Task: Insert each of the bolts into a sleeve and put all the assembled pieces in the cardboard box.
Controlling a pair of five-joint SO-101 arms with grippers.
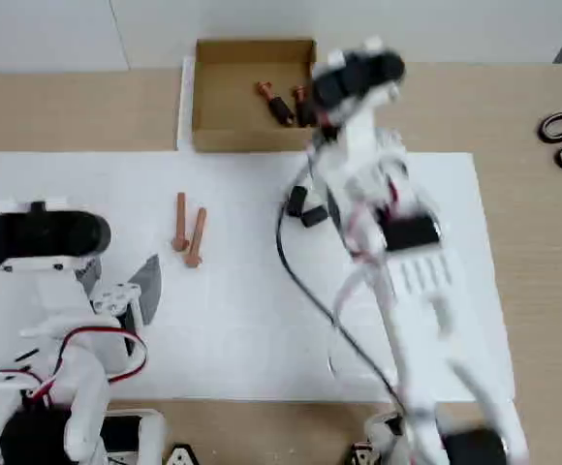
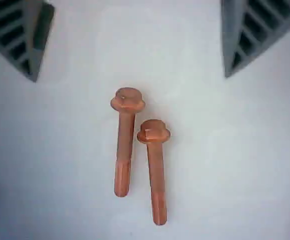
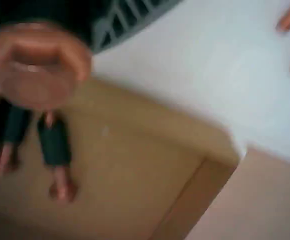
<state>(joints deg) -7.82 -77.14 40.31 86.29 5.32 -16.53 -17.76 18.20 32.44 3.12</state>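
Right gripper (image 1: 312,105) over cardboard box (image 1: 225,92), jaws seemingly clamped on assembled piece (image 3: 37,62) — lower close to floor beside pieces inside (image 1: 276,105) before releasing. Left gripper (image 2: 130,70) jaws apart above two loose bolts (image 2: 127,140) — sleeves (image 1: 305,208) close together.

Loose bolts (image 1: 180,221) (image 1: 197,237) 2; bare sleeves (image 1: 296,201) (image 1: 315,215) 2; assembled pieces (image 3: 55,145) (image 3: 10,130) in box (image 1: 228,87) 2.
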